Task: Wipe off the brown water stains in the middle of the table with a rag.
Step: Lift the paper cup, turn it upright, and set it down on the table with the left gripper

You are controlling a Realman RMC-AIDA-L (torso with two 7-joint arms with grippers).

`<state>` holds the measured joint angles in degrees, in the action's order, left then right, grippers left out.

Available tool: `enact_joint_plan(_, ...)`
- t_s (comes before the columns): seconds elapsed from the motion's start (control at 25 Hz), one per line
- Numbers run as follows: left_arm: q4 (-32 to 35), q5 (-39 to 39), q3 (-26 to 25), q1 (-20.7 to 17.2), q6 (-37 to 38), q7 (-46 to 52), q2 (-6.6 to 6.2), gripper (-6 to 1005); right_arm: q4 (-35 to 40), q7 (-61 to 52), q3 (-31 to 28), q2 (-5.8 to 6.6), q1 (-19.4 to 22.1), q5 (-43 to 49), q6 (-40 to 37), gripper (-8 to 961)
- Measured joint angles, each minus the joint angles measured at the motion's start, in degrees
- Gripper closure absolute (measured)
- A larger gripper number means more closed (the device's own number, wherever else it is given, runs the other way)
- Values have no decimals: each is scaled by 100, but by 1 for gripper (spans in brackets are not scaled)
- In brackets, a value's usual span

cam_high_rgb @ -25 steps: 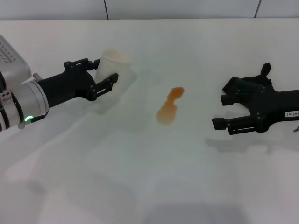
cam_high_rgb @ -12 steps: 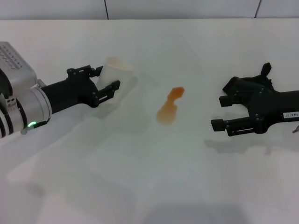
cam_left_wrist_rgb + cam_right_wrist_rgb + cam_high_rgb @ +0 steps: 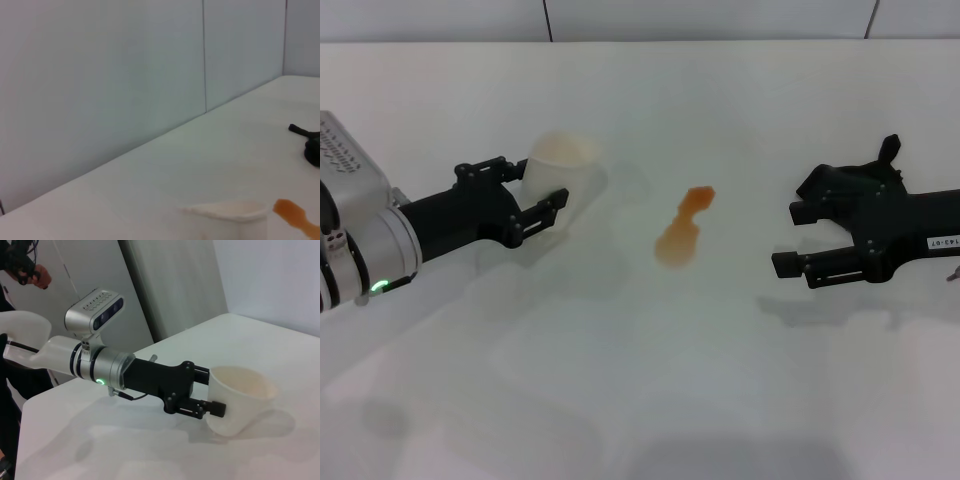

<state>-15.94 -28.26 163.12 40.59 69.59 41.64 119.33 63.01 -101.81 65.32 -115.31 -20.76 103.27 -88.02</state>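
Head view: the left arm enters from the left edge, its body cut off by the frame. The left gripper (image 3: 535,192) sits left of centre with its fingers spread around the lower wall of a whitish plastic cup (image 3: 560,160). The cup is held tilted just above the table (image 3: 650,380), upper left of centre. The brown water stains (image 3: 682,228) lie in the middle of the frame, an orange-brown blotch with a narrow neck, well apart from both grippers, with nothing over them. At the right edge the right arm is cut off; the right gripper (image 3: 800,238) hangs above the table with its fingers spread wide, nothing between them. A dark, lumpy mass at its upper side cannot be told apart from the gripper's own black parts, so no rag can be picked out here.

Left wrist view: this arm's own fingers are not seen. The cup's rim (image 3: 227,210) shows, its body cut off by the bottom edge; part of the stain (image 3: 295,215) shows at the lower right, also cut off. A black shape (image 3: 310,147) at the right edge is too partial to name.

Right wrist view: the left gripper (image 3: 212,390) reaches from the left of the frame, one finger on either side of the cup (image 3: 240,400). A person's hand (image 3: 30,272) shows at the upper left corner.
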Motion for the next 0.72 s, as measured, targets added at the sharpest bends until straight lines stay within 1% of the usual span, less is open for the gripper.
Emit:
enact_joint_plan(0.2, -18, 1, 1, -84, 45, -68, 4, 422, 28, -19, -2, 0, 2, 1, -12, 125)
enact_joint_plan(0.56, -95, -55, -6, -327, 442, -121, 10, 413, 140, -75, 9, 0, 2, 9, -23, 125)
enact_joint_plan(0.72, -183, -113, -8, -379, 496, -65, 5, 408, 156, -77, 67, 0, 2, 6, -5, 125)
